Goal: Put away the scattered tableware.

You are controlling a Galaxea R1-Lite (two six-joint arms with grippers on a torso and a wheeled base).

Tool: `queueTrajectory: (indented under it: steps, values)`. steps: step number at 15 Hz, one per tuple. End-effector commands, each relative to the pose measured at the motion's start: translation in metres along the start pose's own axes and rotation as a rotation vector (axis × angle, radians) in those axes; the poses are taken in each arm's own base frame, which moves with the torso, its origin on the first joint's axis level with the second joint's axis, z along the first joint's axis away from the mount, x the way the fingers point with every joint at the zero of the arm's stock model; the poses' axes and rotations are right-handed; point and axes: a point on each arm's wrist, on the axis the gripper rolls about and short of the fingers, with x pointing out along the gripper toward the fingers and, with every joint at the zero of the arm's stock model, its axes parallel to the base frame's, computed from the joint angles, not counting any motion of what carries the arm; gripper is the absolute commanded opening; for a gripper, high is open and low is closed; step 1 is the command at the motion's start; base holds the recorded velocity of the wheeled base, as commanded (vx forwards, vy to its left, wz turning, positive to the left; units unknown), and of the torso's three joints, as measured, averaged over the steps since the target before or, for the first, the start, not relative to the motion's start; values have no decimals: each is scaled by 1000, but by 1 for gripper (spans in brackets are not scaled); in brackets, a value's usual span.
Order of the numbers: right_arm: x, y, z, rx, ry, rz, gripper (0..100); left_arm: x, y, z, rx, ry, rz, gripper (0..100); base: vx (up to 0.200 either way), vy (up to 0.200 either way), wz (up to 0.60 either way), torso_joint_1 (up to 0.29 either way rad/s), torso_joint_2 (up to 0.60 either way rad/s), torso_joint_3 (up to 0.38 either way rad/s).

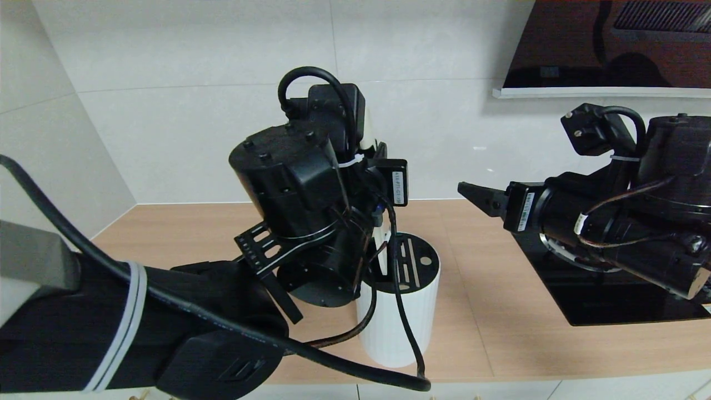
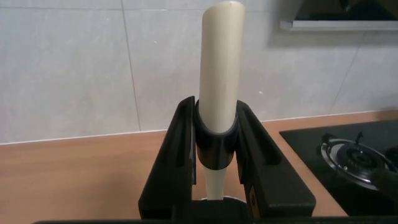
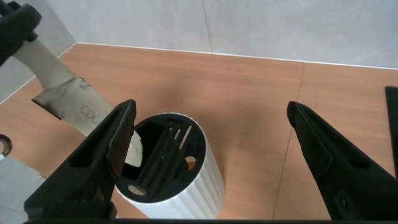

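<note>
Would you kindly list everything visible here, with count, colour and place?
knife: one, cream handle, pale blade; upright, blade end at the holder's top
holder: one, white with black slotted top; on the counter
counter: one, light wood
cooktop: one, black; in the counter on the robot's right
range hood: one, dark; on the wall above the cooktop
wall: white tiles, behind the counter
left gripper: black, shut on the knife handle, above the holder
right gripper: black, open, to the right of the holder

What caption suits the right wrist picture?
Open right gripper to the right of the holder; left gripper holds a knife in it.
</note>
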Motion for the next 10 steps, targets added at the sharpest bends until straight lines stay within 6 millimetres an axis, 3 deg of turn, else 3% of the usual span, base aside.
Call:
queueTrajectory:
  steps: [1, 5, 10]
  values:
    - [1, 0, -1, 0, 4, -1, 100, 4, -3, -12, 4, 5, 5, 0, 0, 0, 0, 0, 0, 0]
    - [2, 0, -2, -1, 8, 0, 100, 4, -4, -27, 30, 39, 17, 0, 0, 0, 0, 0, 0, 0]
    - [4, 0, -4, -2, 14, -1, 100, 4, -8, -60, 66, 107, 25, 0, 0, 0, 0, 0, 0, 0]
